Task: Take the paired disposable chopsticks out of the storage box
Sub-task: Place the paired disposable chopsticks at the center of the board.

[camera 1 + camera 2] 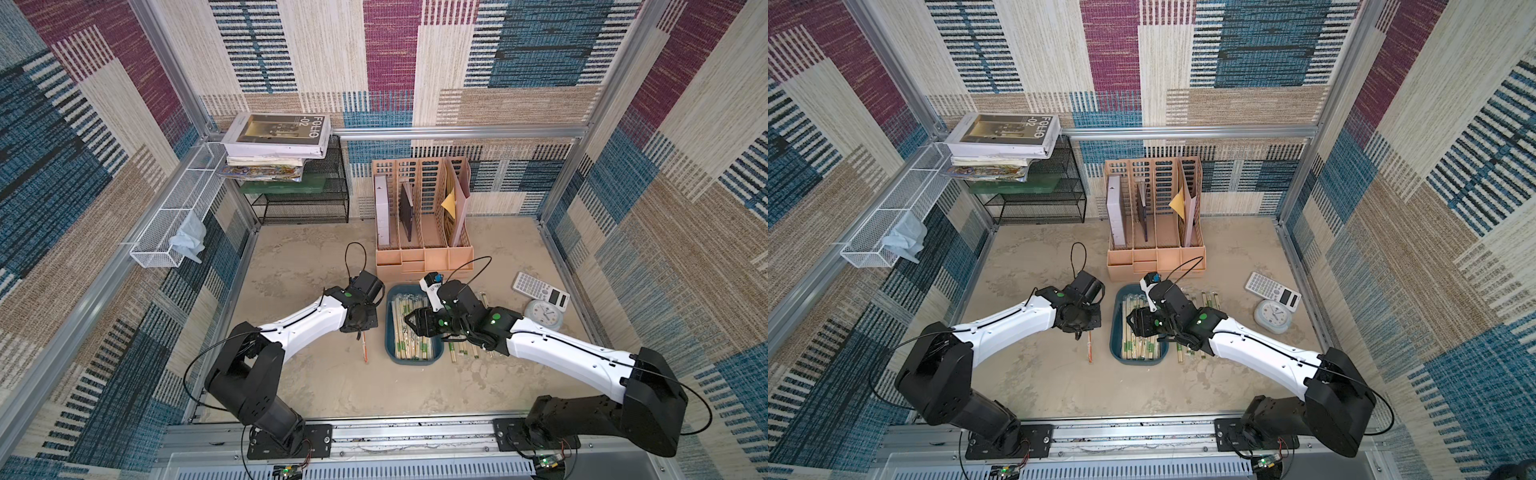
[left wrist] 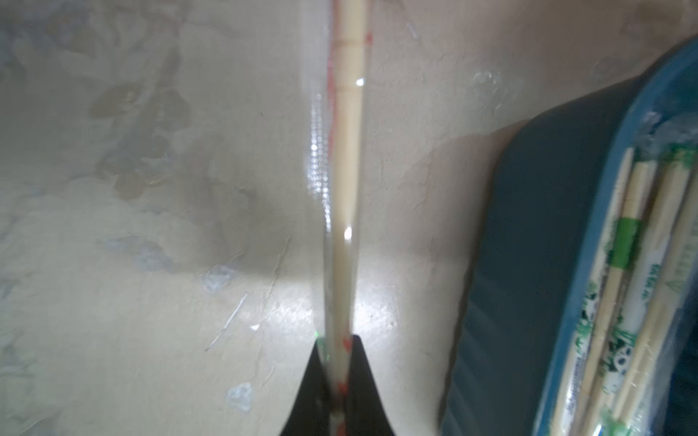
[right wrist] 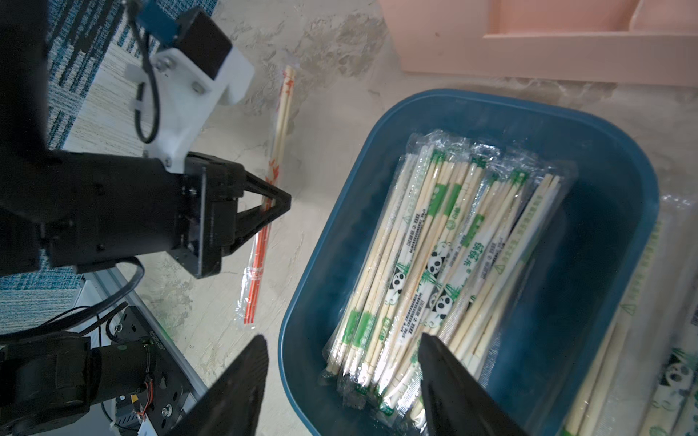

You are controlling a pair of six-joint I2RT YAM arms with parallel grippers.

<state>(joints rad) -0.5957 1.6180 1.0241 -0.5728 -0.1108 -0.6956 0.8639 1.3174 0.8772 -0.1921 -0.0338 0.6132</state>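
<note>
Nearest in both top views, a metal rail (image 1: pixel 415 434) (image 1: pixel 1133 434) carries the two arm bases at the near edge of the table (image 1: pixel 332 386) (image 1: pixel 1100 386). Both arms reach toward the middle, where the blue box (image 1: pixel 389 332) (image 1: pixel 1115 336) lies lengthwise from near to far, filled with wrapped chopsticks (image 1: pixel 415 351) (image 1: pixel 1138 348). The left gripper (image 1: pixel 360 334) (image 1: pixel 1079 333) points down just left of the box, and an orange-red pair (image 1: pixel 365 350) (image 1: pixel 1090 351) sticks out from under it toward the near side. The right gripper (image 1: pixel 409 322) (image 1: pixel 1130 322) hangs over the box. Loose pairs (image 1: pixel 453 353) (image 1: pixel 1204 300) lie on the table just right of the box, partly under the right arm. A peach file holder (image 1: pixel 424 257) (image 1: pixel 1156 262) stands just beyond the box. A calculator (image 1: pixel 540 289) (image 1: pixel 1273 291) and a clock (image 1: pixel 542 313) (image 1: pixel 1273 316) lie farther right.

In the left wrist view, the left gripper (image 2: pixel 338 339) has its black fingers (image 2: pixel 366 396) pinched together on the orange-red pair (image 2: pixel 345 188). The pair runs out over the table, and whether it rests on the surface cannot be told. The box wall (image 2: pixel 528 264) stands beside it, apart.

In the right wrist view, the right gripper (image 3: pixel 342 338) has its fingers (image 3: pixel 453 389) wide apart, holding nothing. One is over bare table left of the box (image 3: pixel 491 99) and the other over the chopsticks (image 3: pixel 434 245) inside. The left gripper (image 3: pixel 279 204) clamps the orange-red pair (image 3: pixel 279 113) about mid-length, outside the box.
</note>
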